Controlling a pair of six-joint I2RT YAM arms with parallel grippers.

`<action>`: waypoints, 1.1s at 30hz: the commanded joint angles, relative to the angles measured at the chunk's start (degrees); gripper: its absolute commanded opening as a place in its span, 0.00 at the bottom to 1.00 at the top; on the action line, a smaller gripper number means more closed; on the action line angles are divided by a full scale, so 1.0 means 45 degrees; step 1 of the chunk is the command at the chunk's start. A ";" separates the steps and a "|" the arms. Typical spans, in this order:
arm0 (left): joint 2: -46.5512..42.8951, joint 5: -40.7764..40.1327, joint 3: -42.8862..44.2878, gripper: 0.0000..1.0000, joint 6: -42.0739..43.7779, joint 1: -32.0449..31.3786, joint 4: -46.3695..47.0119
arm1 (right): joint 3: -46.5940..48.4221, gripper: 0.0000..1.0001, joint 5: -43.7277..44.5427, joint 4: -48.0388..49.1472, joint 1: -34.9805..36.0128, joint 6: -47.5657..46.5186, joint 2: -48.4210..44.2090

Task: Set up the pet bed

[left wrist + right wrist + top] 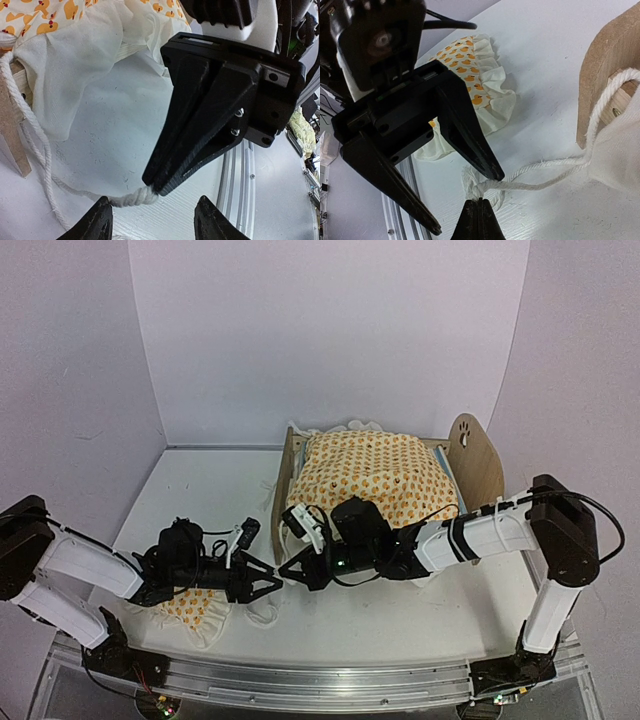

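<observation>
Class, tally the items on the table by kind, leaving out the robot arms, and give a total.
pet bed: 1
ruffled blanket: 1
ruffled pillow: 1
white rope: 1
Total: 4

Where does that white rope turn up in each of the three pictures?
Top external: a white loop on the table just below where the arms meet, in front of the footboard.
Left wrist: white rope runs down the left edge to bottom centre, pinched by the right fingers.
Right wrist: lower centre to right, climbing beside the footboard.
Shared landmark: the plywood footboard, in all three.
</observation>
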 commanded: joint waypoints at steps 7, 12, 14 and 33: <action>-0.0294 0.0370 0.0446 0.63 0.0902 0.0369 0.1044 | 0.0412 0.00 -0.1133 0.0330 0.0006 -0.0091 -0.0050; 0.0391 0.2552 0.0951 0.50 0.1302 0.0512 0.1045 | 0.0485 0.00 -0.1251 0.0330 -0.0021 -0.0081 -0.0032; 0.0571 0.3183 0.1030 0.44 0.1247 0.0701 0.1056 | 0.0475 0.00 -0.1218 0.0330 -0.0052 -0.0067 -0.0093; -0.1342 -0.2728 0.0251 0.00 -0.0965 0.1093 -0.0976 | 0.2085 0.56 0.4400 -0.1259 -0.0320 0.1165 0.0891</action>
